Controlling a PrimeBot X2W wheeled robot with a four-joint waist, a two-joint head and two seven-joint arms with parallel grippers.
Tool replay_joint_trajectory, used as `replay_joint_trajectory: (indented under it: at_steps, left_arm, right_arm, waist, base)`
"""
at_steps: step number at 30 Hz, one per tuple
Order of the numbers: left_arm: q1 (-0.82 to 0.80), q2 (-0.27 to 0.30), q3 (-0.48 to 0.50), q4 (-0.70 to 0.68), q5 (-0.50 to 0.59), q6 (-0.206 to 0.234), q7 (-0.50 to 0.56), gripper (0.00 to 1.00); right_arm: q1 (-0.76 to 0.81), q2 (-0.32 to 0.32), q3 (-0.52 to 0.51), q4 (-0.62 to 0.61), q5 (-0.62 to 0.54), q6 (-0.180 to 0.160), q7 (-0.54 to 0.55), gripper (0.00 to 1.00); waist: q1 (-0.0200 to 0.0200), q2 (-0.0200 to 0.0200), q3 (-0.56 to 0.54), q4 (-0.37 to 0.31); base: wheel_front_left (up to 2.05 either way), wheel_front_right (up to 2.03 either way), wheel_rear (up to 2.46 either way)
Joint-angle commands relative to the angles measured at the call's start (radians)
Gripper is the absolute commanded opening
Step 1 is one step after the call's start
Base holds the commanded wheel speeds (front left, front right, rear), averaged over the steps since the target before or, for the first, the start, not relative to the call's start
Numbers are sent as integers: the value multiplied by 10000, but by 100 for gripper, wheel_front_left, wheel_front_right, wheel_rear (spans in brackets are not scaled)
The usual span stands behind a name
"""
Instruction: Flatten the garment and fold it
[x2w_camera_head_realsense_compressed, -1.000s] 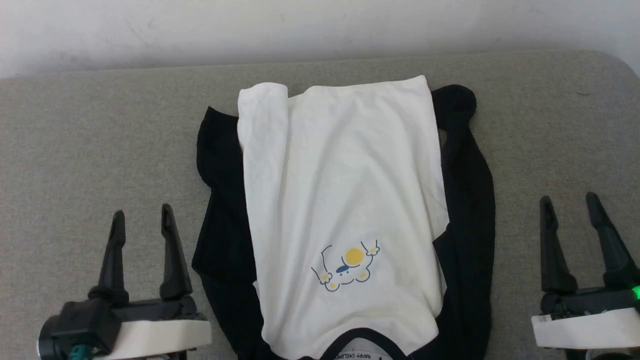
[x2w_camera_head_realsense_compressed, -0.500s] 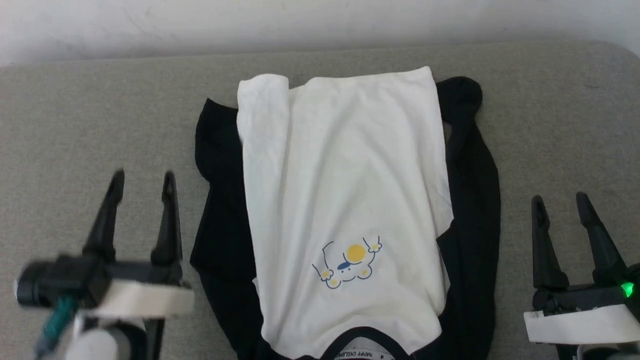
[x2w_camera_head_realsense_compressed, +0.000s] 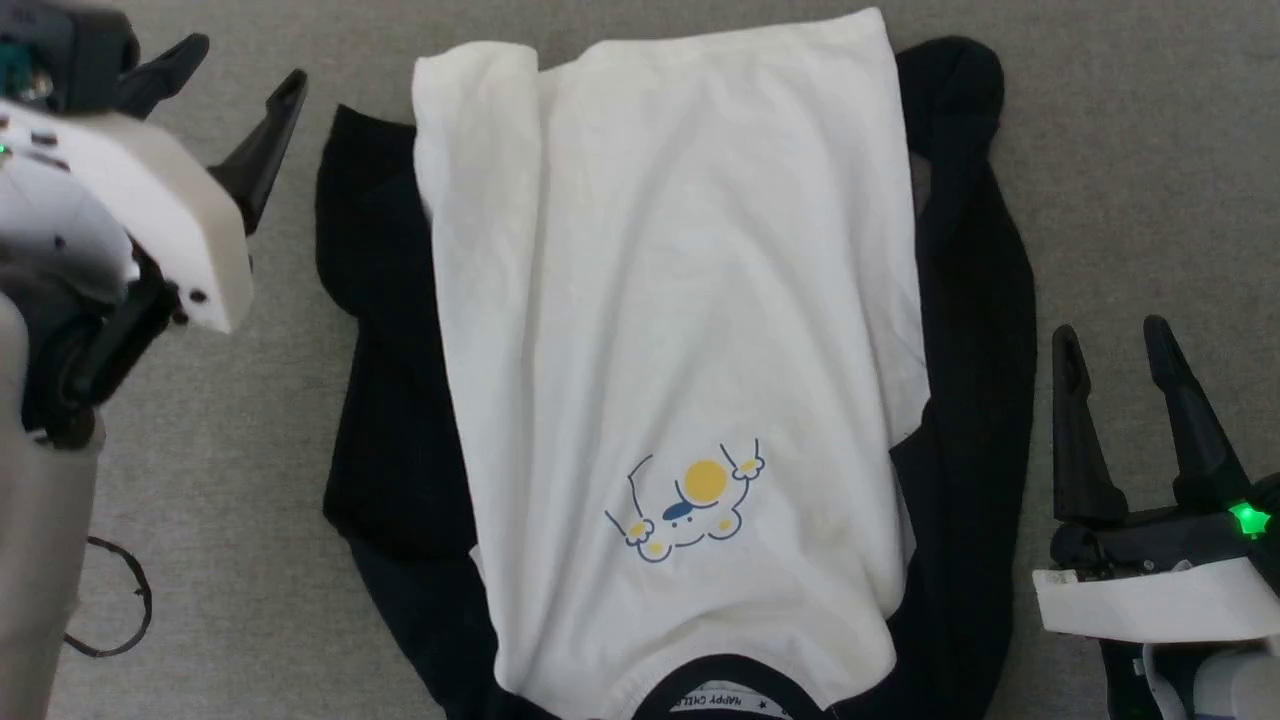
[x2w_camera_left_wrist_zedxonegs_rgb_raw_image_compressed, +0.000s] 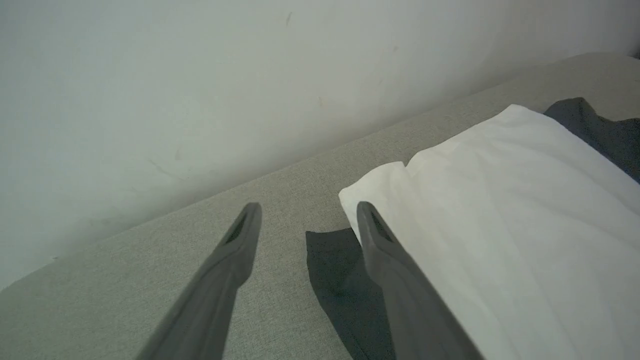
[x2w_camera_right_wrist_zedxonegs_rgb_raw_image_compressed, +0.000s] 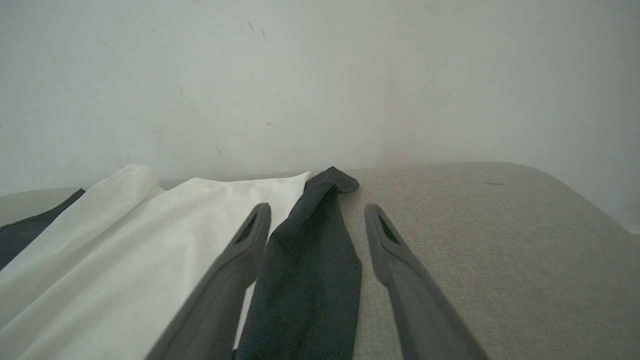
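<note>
The garment (x2w_camera_head_realsense_compressed: 670, 300) lies spread on the grey padded surface, white body up, collar nearest me, hem at the far end. Its black sleeves (x2w_camera_head_realsense_compressed: 975, 300) run along both sides, and the yellow-and-blue print (x2w_camera_head_realsense_compressed: 690, 500) sits near the collar. The hem's left corner (x2w_camera_head_realsense_compressed: 470, 80) is folded over. My left gripper (x2w_camera_head_realsense_compressed: 240, 75) hovers open at the far left, beside the left black sleeve (x2w_camera_left_wrist_zedxonegs_rgb_raw_image_compressed: 335, 270) and the white hem corner (x2w_camera_left_wrist_zedxonegs_rgb_raw_image_compressed: 380, 185). My right gripper (x2w_camera_head_realsense_compressed: 1110, 340) stands open to the right of the garment, empty, pointing along the right sleeve (x2w_camera_right_wrist_zedxonegs_rgb_raw_image_compressed: 310, 260).
The grey padded surface (x2w_camera_head_realsense_compressed: 1150, 150) ends at a pale wall (x2w_camera_right_wrist_zedxonegs_rgb_raw_image_compressed: 320, 75) just beyond the hem. A thin black cable loop (x2w_camera_head_realsense_compressed: 120, 600) lies at the lower left beside my left arm. Bare surface (x2w_camera_right_wrist_zedxonegs_rgb_raw_image_compressed: 475, 240) stretches to the right of the garment.
My left arm has reached forward to the garment's far left corner. The head camera has tilted down and closer, so the wall has left its view. The right gripper has moved down and sideways a little.
</note>
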Motion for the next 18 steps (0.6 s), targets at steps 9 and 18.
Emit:
replay_joint_trajectory:
  at_steps: [9, 18]
  left_arm:
    - [-1299, 163, -248, 1385, -1070, 192, 2773, 100]
    - [-1722, 56, -196, 1778, -1436, 381, 3270, 100]
  right_arm:
    - [-409, 24, 98, -203, -52, -7, 46, 100]
    - [-700, 24, -11, -266, -120, -7, 123, 100]
  waist:
    - [-3, 0, 1544, -403]
    - [-3, 0, 2130, -475]
  base:
    - [0, 0, 0]
    - [0, 0, 0]
